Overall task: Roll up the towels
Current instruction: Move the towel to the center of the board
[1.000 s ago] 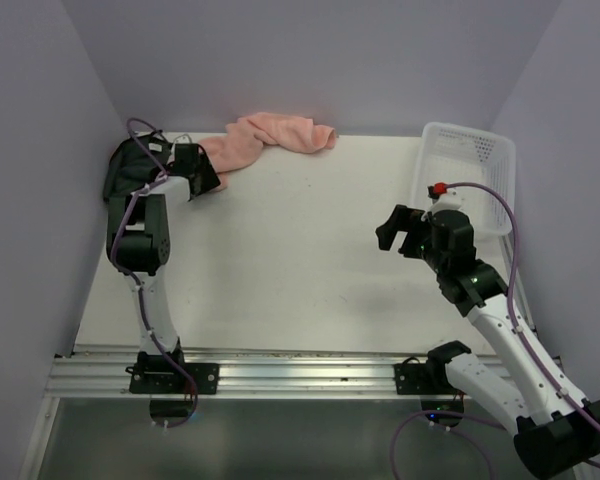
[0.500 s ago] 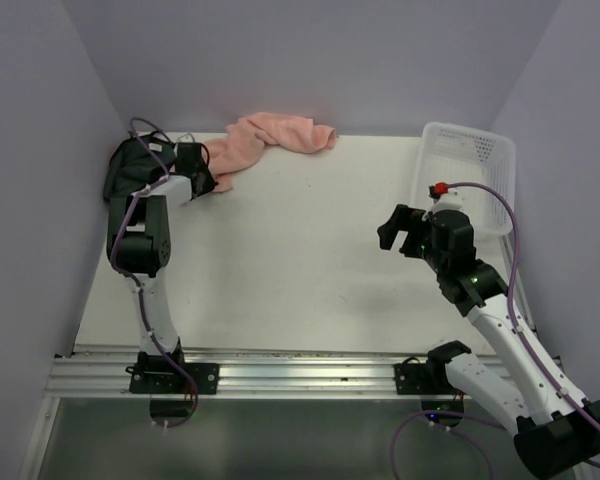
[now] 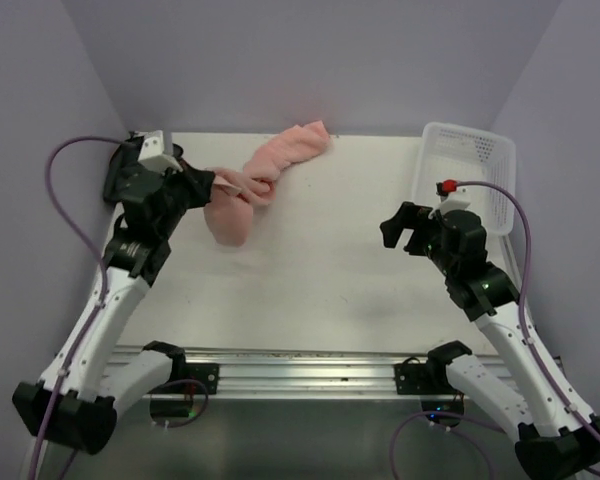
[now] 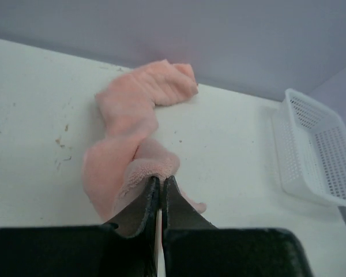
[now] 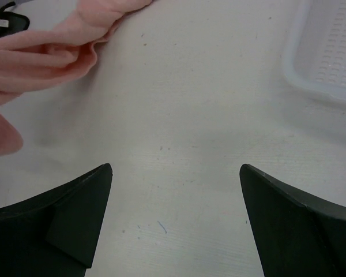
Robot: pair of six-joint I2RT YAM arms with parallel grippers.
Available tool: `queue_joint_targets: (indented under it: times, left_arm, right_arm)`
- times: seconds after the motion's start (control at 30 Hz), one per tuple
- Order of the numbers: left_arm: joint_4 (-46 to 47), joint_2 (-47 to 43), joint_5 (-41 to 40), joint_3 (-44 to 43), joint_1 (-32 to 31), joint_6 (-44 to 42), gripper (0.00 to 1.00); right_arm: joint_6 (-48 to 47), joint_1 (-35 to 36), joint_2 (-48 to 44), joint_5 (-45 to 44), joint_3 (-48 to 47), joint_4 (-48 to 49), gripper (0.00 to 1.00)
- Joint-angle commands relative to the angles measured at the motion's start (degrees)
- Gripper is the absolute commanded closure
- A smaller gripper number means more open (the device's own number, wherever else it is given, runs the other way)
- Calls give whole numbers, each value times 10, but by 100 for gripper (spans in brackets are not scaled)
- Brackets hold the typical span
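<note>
The left arm has lifted up from the far-left corner of the white tabletop point(image 3: 320, 270). The salmon-pink terry towel point(image 3: 280, 158), bunched along the back wall a second ago, has come along with it. It now stretches in a diagonal band from the back edge up to the left claw point(image 3: 212, 184). That claw, open a second ago, is clenched on a fold of the pink towel's near end, and its two dark fingers point(image 4: 147, 202) pinch the terry between them. Below the grip a loose lobe of towel sags toward the tabletop. The far end of the towel lies on the surface close to the wall.

The right claw point(image 3: 400, 225) has hardly shifted. It hangs released, jaws wide, above bare tabletop and well apart from the towel, which lies to its left.

A white perforated plastic basket point(image 3: 460, 128) sits in the far-right corner, just behind the right claw and clear of the towel. In the right wrist view a blackish cloth with a small white tag point(image 5: 6, 23) shows at the upper left, beyond the pink towel. It is probably the dark shape behind the left arm in the overhead view, though the arm mostly hides it there.
</note>
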State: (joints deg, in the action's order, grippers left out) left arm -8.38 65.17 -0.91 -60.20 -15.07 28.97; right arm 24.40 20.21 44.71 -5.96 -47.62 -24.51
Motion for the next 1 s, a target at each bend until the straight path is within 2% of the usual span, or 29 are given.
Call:
queue_joint_targets:
  times: [0.0, 0.13, 0.27, 0.4, 0.57, 0.73, 0.83, 0.97]
  left_arm:
    - [-79, -143, -19, 51, 14, 7, 100]
    - [-149, -232, -69, 90, 14, -4, 100]
    - [-196, -266, -109, 139, 14, 12, 100]
    - [-191, -336, -147, 163, 14, 32, 100]
    - [-181, -371, -175, 164, 14, 25, 100]
    - [-165, -392, -172, 182, 14, 4, 100]
    - [-169, -397, -175, 185, 14, -8, 100]
    - [-171, -406, -173, 184, 14, -16, 100]
  right_arm:
    - [3, 1, 5, 27, -27, -6, 4]
    - [27, 3, 44, 52, -15, 13, 7]
    - [41, 4, 102, 98, -2, 41, 12]
    - [46, 13, 172, 118, -10, 61, 19]
    - [38, 48, 275, 124, -53, 97, 30]
    - [62, 70, 444, 133, -155, 127, 30]
    - [104, 70, 541, 104, -212, 152, 29]
    - [142, 70, 663, 142, -328, 177, 28]
